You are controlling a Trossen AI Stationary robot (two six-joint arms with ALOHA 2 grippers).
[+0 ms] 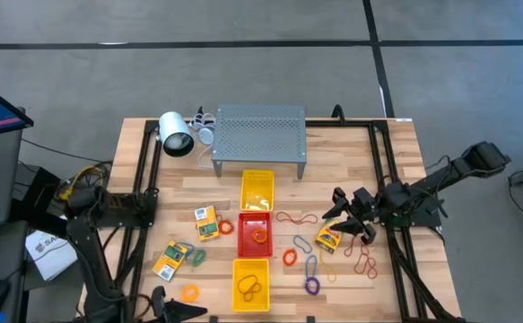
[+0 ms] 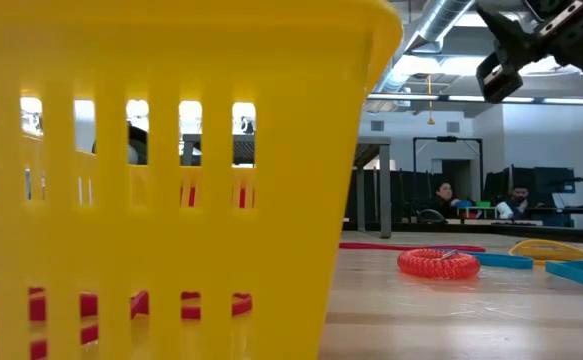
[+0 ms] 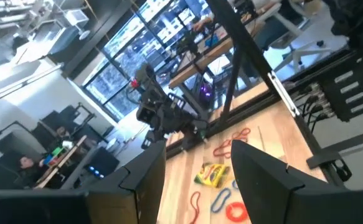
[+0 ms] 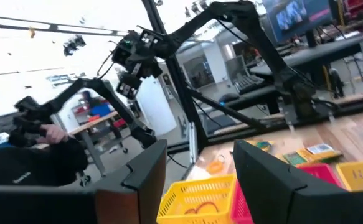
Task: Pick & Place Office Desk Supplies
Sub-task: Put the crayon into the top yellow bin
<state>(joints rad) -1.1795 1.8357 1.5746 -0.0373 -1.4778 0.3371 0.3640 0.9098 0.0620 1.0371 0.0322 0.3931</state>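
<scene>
Card packet point(image 1: 328, 238) lies flat on table point(image 1: 405, 170), just below and beside right gripper point(image 1: 342, 215); fingers spread, nothing between them. Red rubber-band loops point(image 1: 361, 260) near it. Right arm reaches in from table's right edge, gripper raised above wood. Left gripper point(image 1: 158, 301) at near-left edge, fingers spread, empty, well apart from packets point(image 1: 206, 222).

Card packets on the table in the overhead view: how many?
3, with more possibly hidden: one card packet left of the red tray, one nearer the table's front-left, and one right of the trays, just below the right gripper.
</scene>
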